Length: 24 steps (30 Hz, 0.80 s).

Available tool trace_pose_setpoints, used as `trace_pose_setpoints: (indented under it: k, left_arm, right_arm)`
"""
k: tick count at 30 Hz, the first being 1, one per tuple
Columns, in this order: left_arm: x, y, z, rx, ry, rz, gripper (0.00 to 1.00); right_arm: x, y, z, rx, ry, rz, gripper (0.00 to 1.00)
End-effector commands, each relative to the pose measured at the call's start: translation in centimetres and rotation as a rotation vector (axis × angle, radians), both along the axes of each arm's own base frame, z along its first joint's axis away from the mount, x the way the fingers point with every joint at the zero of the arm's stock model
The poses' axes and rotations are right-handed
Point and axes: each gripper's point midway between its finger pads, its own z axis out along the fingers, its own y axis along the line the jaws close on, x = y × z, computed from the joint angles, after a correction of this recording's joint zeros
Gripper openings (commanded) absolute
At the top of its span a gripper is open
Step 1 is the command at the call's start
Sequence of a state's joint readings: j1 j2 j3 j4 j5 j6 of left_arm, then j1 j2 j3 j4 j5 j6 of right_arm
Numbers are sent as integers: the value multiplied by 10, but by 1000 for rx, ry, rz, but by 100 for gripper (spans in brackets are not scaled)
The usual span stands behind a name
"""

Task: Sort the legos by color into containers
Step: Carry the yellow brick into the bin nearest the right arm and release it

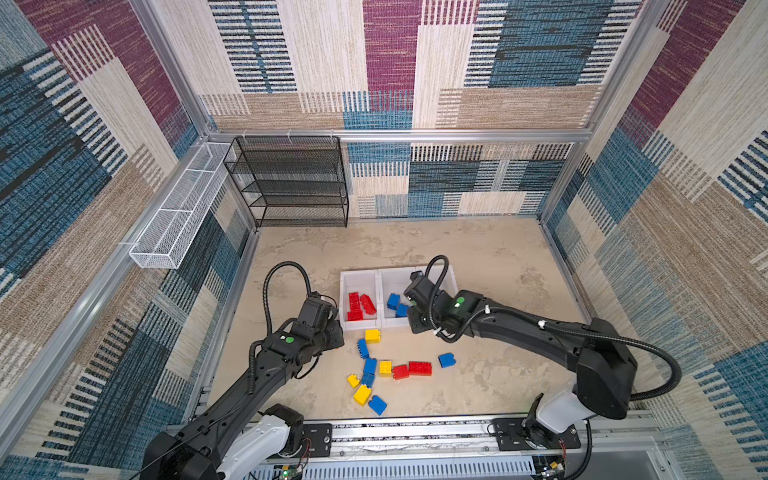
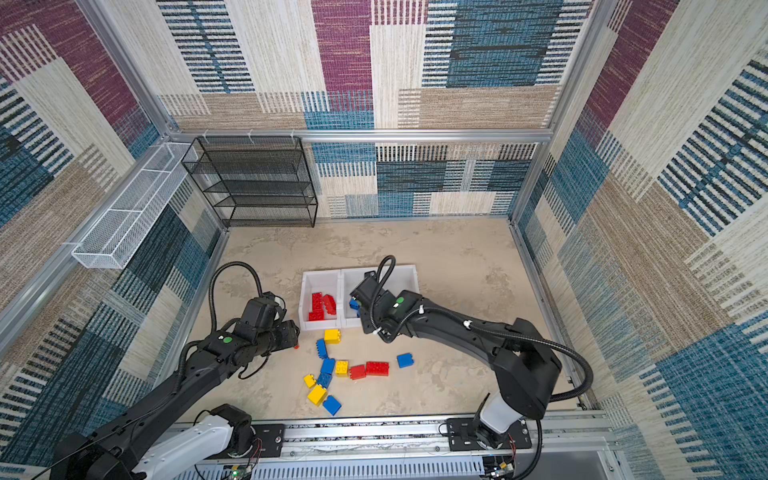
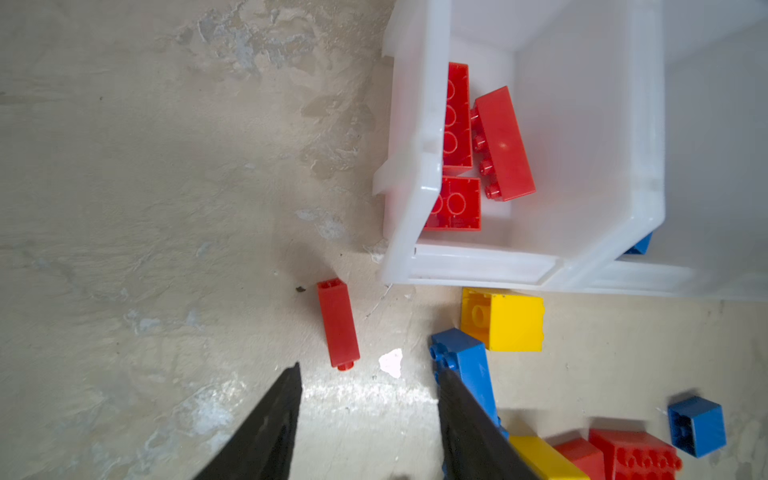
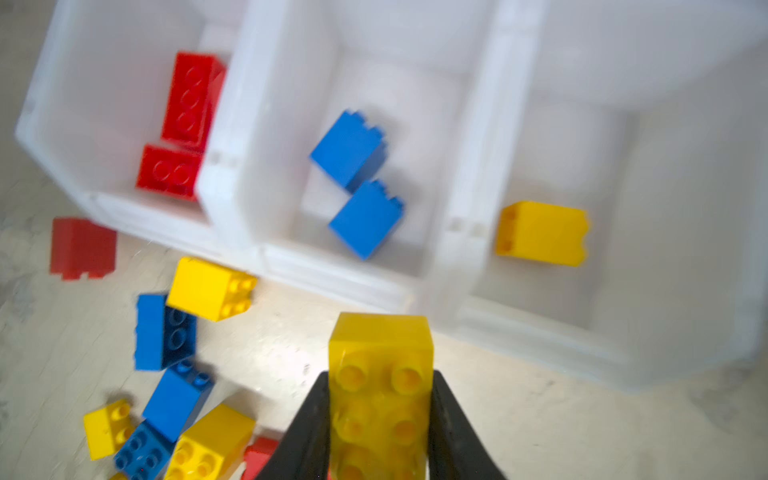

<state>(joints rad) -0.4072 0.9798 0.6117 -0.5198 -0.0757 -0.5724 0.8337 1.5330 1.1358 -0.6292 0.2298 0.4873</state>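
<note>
Legos (image 1: pixel 419 368) in red, blue and yellow, loose on the beige worktop (image 1: pixel 478 257) just in front of the containers (image 1: pixel 359 279), three joined white bins. Red bricks (image 1: pixel 360 305) in the left bin, two blue bricks (image 1: pixel 393 301) in the middle one, a single yellow brick (image 4: pixel 540 232) in the third. Right gripper (image 4: pixel 380 374) clenched on an oblong yellow brick (image 4: pixel 380 340), studs towards the wrist camera, raised by the bins' near wall. Left gripper (image 3: pixel 370 369) released and empty, low over the worktop, near a narrow red brick (image 3: pixel 337 324) lying beside the left bin's corner. Black mesh rack (image 1: pixel 291 183) and white wire basket (image 1: pixel 178 216) in the far left corner, close together.
</note>
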Motion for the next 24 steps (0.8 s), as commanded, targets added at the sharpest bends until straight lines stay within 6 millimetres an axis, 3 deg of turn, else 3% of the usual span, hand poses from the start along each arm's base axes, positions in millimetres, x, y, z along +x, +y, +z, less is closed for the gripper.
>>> trace_pose_setpoints:
  k: [1, 6, 14, 19, 24]
  left_arm:
    - [1, 2, 1, 7, 1, 14, 56]
    - [-3, 2, -3, -14, 6, 27, 56]
    - [-8, 8, 2, 12, -8, 27, 56]
    - [-10, 6, -4, -14, 1, 33, 56]
    - [-8, 8, 0, 15, -1, 17, 56]
  right_arm:
    - [24, -23, 10, 11, -59, -41, 33]
    - [53, -35, 7, 4, -67, -63, 34]
    - [80, -37, -8, 1, -45, -78, 36]
    - [82, -37, -7, -7, -39, -85, 57]
    - [81, -39, 0, 11, -51, -99, 64]
